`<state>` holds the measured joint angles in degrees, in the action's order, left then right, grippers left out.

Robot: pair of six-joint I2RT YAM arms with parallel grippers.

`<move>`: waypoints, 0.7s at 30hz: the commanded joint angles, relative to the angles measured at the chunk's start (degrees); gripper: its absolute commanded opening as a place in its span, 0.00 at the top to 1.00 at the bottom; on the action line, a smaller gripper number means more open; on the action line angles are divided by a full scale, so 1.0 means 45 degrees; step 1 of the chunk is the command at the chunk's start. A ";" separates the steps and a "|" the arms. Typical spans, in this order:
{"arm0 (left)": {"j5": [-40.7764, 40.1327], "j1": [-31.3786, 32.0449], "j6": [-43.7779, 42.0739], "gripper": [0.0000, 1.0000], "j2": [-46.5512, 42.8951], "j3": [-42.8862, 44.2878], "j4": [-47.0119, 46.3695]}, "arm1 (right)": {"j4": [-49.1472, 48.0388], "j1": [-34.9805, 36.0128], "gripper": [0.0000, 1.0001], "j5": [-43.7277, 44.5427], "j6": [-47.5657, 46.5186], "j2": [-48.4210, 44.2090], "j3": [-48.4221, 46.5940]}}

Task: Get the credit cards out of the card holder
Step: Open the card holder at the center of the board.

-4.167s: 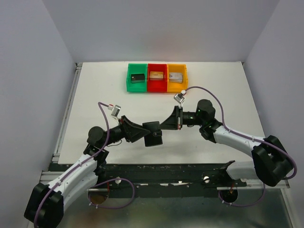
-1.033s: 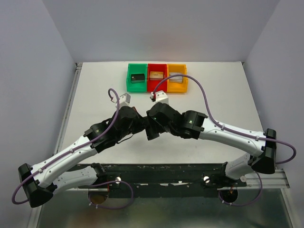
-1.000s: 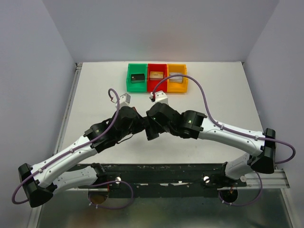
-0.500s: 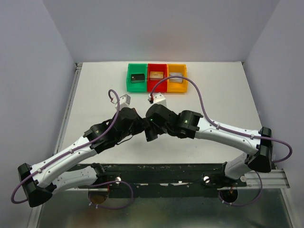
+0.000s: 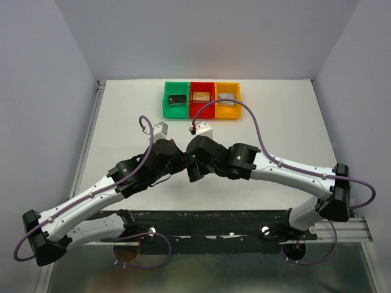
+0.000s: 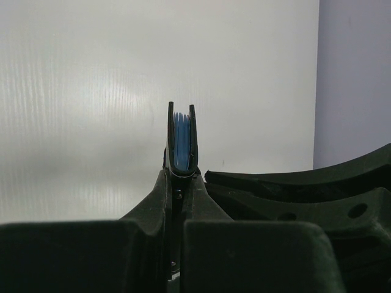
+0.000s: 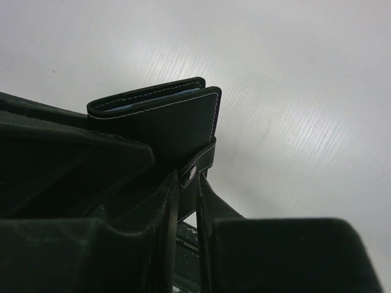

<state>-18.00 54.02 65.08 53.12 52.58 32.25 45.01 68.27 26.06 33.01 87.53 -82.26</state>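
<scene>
The card holder, a black wallet, is held off the table in the middle, folded nearly shut. My left gripper is shut on its lower edge, and in the left wrist view I look between its two flaps at blue-grey inner faces. In the right wrist view the card holder shows its stitched black side, with a strap carrying a snap stud hanging from it. My right gripper is closing on that strap from both sides. Seen from above, both grippers meet around the card holder. The credit cards are hidden.
At the back of the table stand a green bin, a red bin and a yellow bin, side by side, each with a small block in it. Both arms reach in over the table's middle, cables looping above them.
My right gripper has gone from shut to slightly open at the strap and shifted slightly left. The left gripper and the card holder have stayed where they were.
</scene>
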 commanded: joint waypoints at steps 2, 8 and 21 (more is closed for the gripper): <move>-0.0316 0.0086 0.0245 1.00 -0.0496 0.0094 -0.0565 | 0.0856 -0.0034 0.81 0.0458 -0.0051 0.0218 -0.0041; -0.0473 0.0105 0.0245 1.00 -0.0575 0.0055 -0.0428 | 0.0934 -0.0034 0.99 0.0517 0.0026 0.0237 -0.0060; -0.0746 0.0105 0.0303 1.00 -0.0750 -0.0004 -0.0156 | 0.1090 -0.0035 0.99 0.0653 0.0027 0.0198 -0.0099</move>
<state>-18.94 54.13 65.84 52.42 52.03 32.34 44.71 68.29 25.87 33.50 87.53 -82.28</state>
